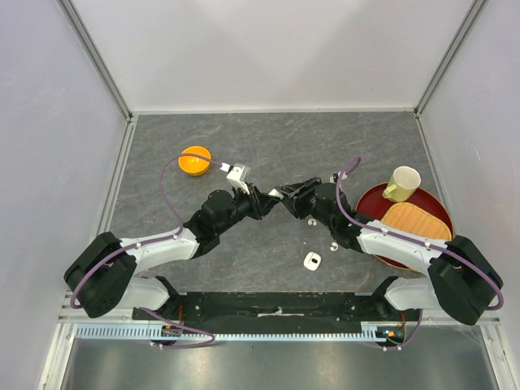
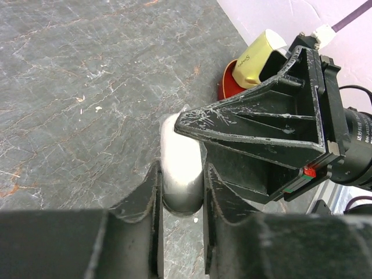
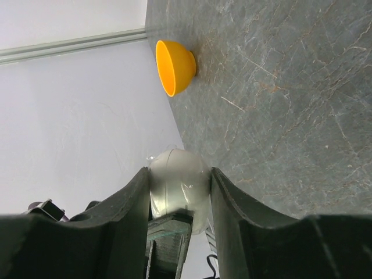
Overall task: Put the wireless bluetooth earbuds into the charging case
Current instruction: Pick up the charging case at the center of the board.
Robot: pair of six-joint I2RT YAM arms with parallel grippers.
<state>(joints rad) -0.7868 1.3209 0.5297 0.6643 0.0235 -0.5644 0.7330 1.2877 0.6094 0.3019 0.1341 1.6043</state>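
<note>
1. Grey marble tabletop (image 1: 244, 138) is carrying an orange bowl (image 1: 195, 160) at your far left.
2. Your left gripper (image 2: 181, 174) is clamping the white charging case (image 2: 179, 145) mid-table.
3. Your right gripper (image 3: 179, 174) is pinching that same case from the opposite side.
4. Tiny earbuds (image 1: 313, 220) are lying loose beside your right arm, near a second white case (image 1: 313, 261).

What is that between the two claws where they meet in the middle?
A small white case, pinched by both the left gripper and the right gripper; each wrist view shows it between its own fingers.
</note>
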